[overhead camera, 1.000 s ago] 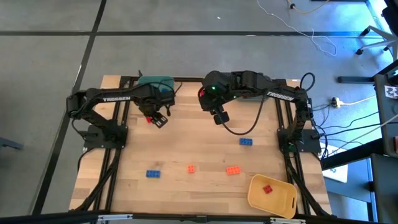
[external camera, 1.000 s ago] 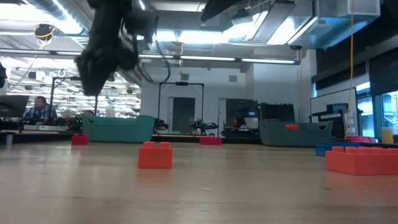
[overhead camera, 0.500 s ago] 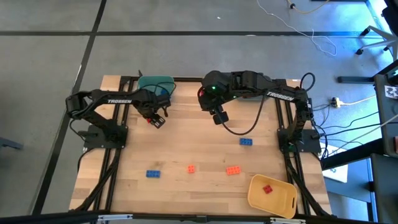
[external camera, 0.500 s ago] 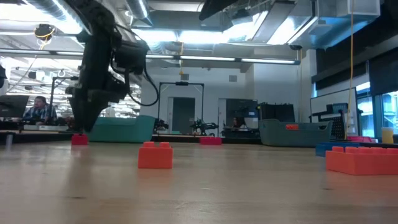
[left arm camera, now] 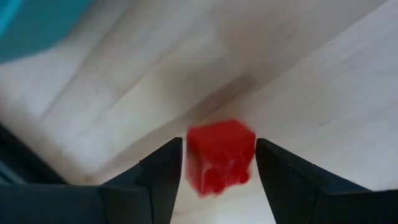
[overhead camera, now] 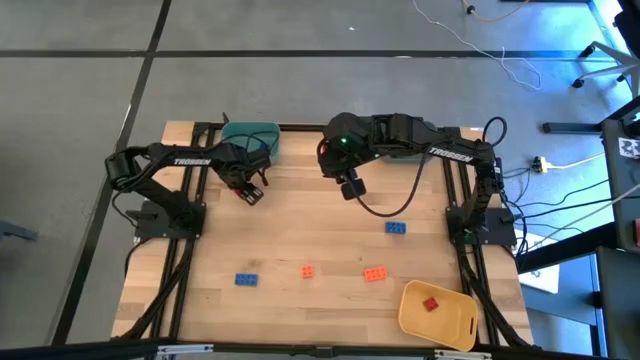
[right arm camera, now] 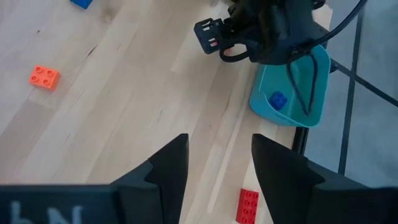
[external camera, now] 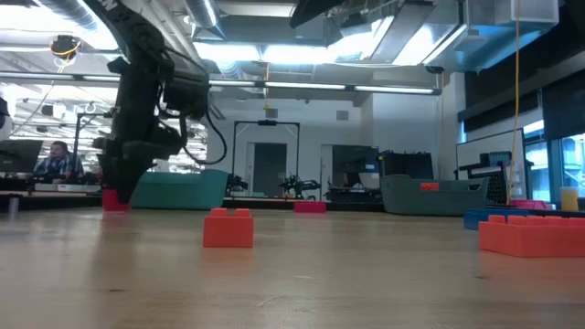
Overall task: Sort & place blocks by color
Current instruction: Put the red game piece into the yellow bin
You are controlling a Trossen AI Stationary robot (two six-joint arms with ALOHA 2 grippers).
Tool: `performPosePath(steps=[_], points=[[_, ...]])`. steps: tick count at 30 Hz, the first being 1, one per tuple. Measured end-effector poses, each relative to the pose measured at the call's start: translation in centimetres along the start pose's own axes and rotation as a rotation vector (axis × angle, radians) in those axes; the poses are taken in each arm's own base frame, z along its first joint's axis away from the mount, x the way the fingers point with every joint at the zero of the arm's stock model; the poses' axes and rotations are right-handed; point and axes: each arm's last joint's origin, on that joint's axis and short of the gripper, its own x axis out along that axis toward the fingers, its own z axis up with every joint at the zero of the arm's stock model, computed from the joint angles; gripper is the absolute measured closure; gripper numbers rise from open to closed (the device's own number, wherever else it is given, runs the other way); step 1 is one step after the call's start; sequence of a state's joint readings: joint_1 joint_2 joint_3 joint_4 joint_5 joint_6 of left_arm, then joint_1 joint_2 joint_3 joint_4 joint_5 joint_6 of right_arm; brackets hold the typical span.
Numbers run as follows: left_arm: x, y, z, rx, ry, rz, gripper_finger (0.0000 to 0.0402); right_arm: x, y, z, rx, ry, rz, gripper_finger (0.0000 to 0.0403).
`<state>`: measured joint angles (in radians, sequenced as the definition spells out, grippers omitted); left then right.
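A red block [left arm camera: 220, 157] lies flat on the wooden table, just in front of the teal bin [overhead camera: 250, 139]. My left gripper [left arm camera: 219, 163] points down over it, open, one finger on each side with a thin gap. In the low view the left gripper [external camera: 118, 185] reaches down to the block [external camera: 115, 204] on the tabletop. My right gripper [overhead camera: 350, 186] hangs open, high over the table's far middle, holding nothing. Loose on the table lie two blue blocks [overhead camera: 396, 228] [overhead camera: 246, 279] and two orange blocks [overhead camera: 308, 271] [overhead camera: 375, 274].
The teal bin holds a blue block [right arm camera: 278, 99]. A yellow bin [overhead camera: 452, 322] at the near right holds a red block [overhead camera: 431, 304]. A grey-blue bin [external camera: 434, 196] stands at the far side. Another red block [right arm camera: 249, 206] lies below my right arm. Bare wood fills the table's middle.
My left gripper has come down from well above the table to tabletop height and shifted slightly to the left. Its open fingers now stand on either side of the red block, which has stayed in place.
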<state>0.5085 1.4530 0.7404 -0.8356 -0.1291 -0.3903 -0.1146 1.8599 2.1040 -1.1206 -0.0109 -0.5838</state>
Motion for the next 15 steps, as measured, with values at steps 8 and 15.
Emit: performPosePath(steps=[8,15], points=[[0.5,0.0,-0.1,0.014,-0.021,-0.009,0.0205,0.0,-0.1,0.1,0.0,-0.01,-0.006,0.0226],[1.7,0.0,-0.8,0.012,-0.025,-0.059,0.0205,0.0,-0.1,0.1,0.0,-0.011,-0.008,0.0226]])
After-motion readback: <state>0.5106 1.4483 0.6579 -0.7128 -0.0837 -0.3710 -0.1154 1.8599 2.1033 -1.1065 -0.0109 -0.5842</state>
